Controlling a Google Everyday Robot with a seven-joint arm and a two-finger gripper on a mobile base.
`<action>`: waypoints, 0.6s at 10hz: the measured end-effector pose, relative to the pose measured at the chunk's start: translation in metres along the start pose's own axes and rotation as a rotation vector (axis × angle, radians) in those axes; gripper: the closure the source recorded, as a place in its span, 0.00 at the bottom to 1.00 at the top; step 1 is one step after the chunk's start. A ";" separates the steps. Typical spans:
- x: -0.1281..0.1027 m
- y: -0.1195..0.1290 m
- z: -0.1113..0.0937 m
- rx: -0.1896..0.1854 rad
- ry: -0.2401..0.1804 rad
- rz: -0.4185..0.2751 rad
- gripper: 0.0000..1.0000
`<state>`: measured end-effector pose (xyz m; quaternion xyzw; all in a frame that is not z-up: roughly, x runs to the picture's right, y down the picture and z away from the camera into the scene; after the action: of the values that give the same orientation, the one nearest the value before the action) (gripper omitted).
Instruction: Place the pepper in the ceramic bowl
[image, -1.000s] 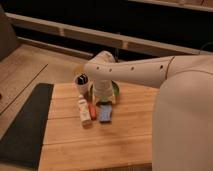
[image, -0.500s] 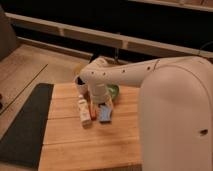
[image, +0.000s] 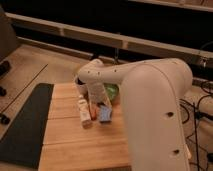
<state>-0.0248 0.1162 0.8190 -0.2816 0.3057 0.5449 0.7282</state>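
Observation:
The pepper (image: 93, 109), a small orange-red piece, lies on the wooden table (image: 75, 145) between a white bottle (image: 84, 113) and a blue sponge (image: 105, 114). The green ceramic bowl (image: 113, 91) sits just behind them, partly covered by my arm. My gripper (image: 98, 100) points down right above the pepper, in front of the bowl's left side. It stands open and nothing is held in it.
My bulky white arm (image: 155, 105) fills the right half of the view and hides that part of the table. A small white cup (image: 77, 80) peeks out behind the wrist. A dark mat (image: 25, 125) lies on the floor to the left.
The arm has swung further across the view and now looms larger on the right. The gripper has come down closer to the pepper. The objects on the table have not moved.

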 end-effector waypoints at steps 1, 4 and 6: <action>-0.003 0.001 0.004 -0.004 0.010 -0.008 0.35; -0.021 -0.002 0.030 -0.035 0.021 -0.046 0.35; -0.023 -0.004 0.033 -0.043 0.019 -0.046 0.35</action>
<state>-0.0211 0.1253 0.8576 -0.3092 0.2945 0.5318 0.7314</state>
